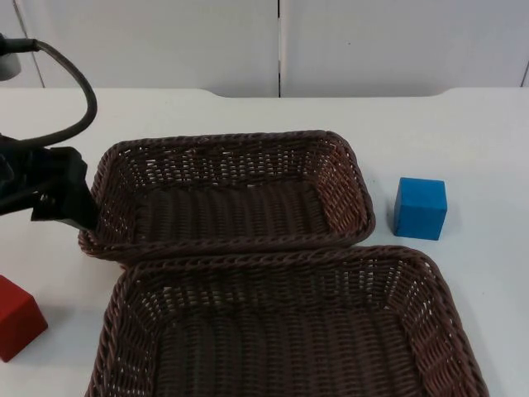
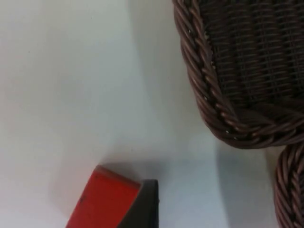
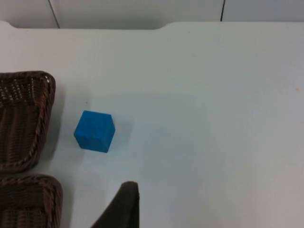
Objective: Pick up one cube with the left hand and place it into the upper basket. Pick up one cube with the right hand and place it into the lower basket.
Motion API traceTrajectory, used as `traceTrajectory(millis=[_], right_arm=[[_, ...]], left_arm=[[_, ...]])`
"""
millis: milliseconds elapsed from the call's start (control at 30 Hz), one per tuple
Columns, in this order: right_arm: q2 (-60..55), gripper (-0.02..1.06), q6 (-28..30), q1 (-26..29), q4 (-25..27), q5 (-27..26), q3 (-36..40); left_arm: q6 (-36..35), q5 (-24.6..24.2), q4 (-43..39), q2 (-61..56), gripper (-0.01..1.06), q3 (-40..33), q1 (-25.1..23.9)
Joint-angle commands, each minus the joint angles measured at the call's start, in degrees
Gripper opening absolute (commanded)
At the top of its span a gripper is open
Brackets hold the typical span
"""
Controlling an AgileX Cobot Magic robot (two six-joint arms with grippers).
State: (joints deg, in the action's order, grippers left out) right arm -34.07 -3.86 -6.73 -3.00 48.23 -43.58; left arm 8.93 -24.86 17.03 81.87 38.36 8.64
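Left hand (image 1: 62,203) hovers just off the upper basket's (image 1: 231,141) left rim, above and apart from the red cube (image 1: 16,318) at the desk's (image 1: 479,149) near-left edge; whether its fingers are apart I cannot tell. My guess is it sits there to drop onto that cube. Both baskets lie empty, the lower basket (image 1: 289,260) touching the upper. Blue cube (image 1: 420,208) rests just right of the upper basket, within easy reach for the right arm, which looks down on it from well back.
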Motion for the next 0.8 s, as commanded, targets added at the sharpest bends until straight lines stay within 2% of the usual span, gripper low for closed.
traceTrajectory(millis=[0,167,267,433,767], right_arm=[[-2.64,1.05,0.52,0.17,0.13,-1.52,-1.67],[-8.73,1.05,2.26,0.17,0.13,-1.47,-5.77],[-10.36,1.05,3.1,0.17,0.13,-1.34,-6.5],[-13.3,1.05,3.52,0.17,-0.07,-3.4,-6.65],[-13.87,1.05,3.52,0.17,-0.2,-7.03,-6.65]], left_arm=[[-1.37,0.05,-1.87,-0.17,0.87,0.33,0.41],[-6.02,0.05,-8.41,-0.17,0.87,0.33,-1.04],[-6.28,-0.25,-9.0,-0.17,0.87,0.33,-2.38],[-1.52,-2.02,-9.09,-0.13,0.87,0.33,-6.5],[4.43,-2.62,-12.24,4.07,0.87,0.33,-7.43]])
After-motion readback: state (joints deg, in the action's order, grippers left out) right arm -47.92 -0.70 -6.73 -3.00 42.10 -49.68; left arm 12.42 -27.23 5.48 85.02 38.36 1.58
